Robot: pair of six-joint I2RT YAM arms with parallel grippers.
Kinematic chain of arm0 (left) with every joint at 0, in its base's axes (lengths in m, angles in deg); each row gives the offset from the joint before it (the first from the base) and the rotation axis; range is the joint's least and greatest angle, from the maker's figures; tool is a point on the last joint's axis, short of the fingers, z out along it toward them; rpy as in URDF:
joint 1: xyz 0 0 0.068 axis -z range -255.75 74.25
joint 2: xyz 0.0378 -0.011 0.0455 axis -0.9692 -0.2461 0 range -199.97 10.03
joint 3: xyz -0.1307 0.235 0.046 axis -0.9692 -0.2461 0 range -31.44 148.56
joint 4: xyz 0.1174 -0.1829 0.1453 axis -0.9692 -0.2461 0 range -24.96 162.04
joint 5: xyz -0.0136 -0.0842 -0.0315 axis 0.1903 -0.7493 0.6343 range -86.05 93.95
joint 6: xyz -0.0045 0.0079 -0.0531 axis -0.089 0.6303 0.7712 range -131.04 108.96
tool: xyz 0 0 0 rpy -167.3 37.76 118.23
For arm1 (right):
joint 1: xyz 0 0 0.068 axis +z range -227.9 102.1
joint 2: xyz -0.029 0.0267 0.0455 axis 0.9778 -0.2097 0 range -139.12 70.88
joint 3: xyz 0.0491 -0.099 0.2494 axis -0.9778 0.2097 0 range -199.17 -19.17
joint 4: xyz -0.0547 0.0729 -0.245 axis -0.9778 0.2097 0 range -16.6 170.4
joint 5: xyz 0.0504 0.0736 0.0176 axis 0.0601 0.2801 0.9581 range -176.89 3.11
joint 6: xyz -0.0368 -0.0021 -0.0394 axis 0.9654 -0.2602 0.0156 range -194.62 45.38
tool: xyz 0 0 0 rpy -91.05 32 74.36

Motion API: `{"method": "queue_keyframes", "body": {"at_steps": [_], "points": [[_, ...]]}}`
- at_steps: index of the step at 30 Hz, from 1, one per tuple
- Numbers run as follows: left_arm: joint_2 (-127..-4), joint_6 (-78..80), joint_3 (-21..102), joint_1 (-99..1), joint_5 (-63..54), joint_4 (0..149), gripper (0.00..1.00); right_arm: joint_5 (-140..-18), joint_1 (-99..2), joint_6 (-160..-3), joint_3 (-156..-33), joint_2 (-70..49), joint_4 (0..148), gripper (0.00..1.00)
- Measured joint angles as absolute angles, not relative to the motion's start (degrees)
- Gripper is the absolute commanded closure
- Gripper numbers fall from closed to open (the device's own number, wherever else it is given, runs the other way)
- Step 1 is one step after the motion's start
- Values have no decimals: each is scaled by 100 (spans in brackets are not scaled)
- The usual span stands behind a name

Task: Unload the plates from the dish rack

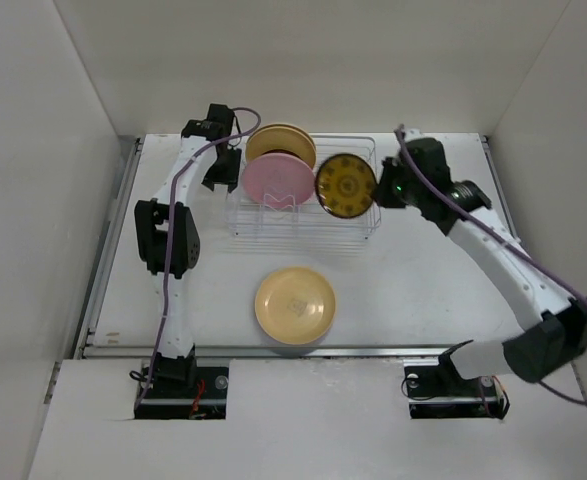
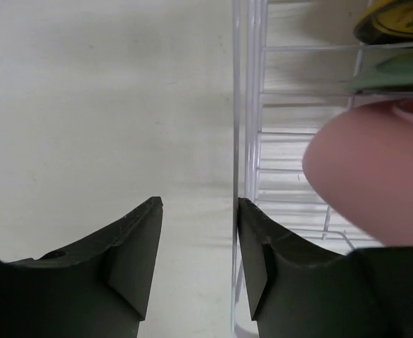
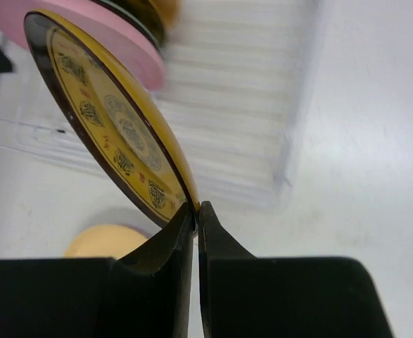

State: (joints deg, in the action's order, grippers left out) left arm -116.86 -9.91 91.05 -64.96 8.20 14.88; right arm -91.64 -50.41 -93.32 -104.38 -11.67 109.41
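One plate in play: amber plate (image 1: 346, 185), held tilted above right end of rack (image 1: 303, 228), rim pinched edge-on
Right gripper (image 3: 195, 211): clamped tight on that rim
Other plates: pink (image 1: 276, 180) and cream (image 1: 281, 143) upright in rack; yellow (image 1: 294, 305) flat on table (image 1: 423, 280)
Left gripper (image 2: 199, 204): jaws partway apart, empty, moving beside rack's left side

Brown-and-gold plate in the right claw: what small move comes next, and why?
Probably lower it to the table beside the yellow plate. The right gripper is shut on the rim of the amber plate, which is held above the rack's right end; a yellow plate already lies on the table in front.
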Motion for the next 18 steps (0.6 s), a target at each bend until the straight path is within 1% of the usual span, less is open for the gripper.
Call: {"method": "queue_keyframes", "body": {"at_steps": [5,6,7,11,14,18], "points": [[-10971,-1673,8804,-6256,958,2043,55,-8500,-5990,-10449,-8335,578,11603,100],[-10844,-1815,8804,-6188,940,2172,47,-8349,-6114,-10666,-7964,923,11758,100],[-10733,-1968,8804,-6112,897,2298,46,-8100,-6217,-10941,-7485,1345,11929,100],[-10573,-2430,8946,-5852,643,2567,46,-7490,-6256,-11555,-6491,2116,12185,100],[-10761,-2679,9271,-5701,425,2594,46,-7149,-6259,-11861,-5802,2682,12401,100],[-11037,-2919,9505,-5565,258,2596,46,-6898,-6259,-12082,-5151,3002,12346,100]]}}
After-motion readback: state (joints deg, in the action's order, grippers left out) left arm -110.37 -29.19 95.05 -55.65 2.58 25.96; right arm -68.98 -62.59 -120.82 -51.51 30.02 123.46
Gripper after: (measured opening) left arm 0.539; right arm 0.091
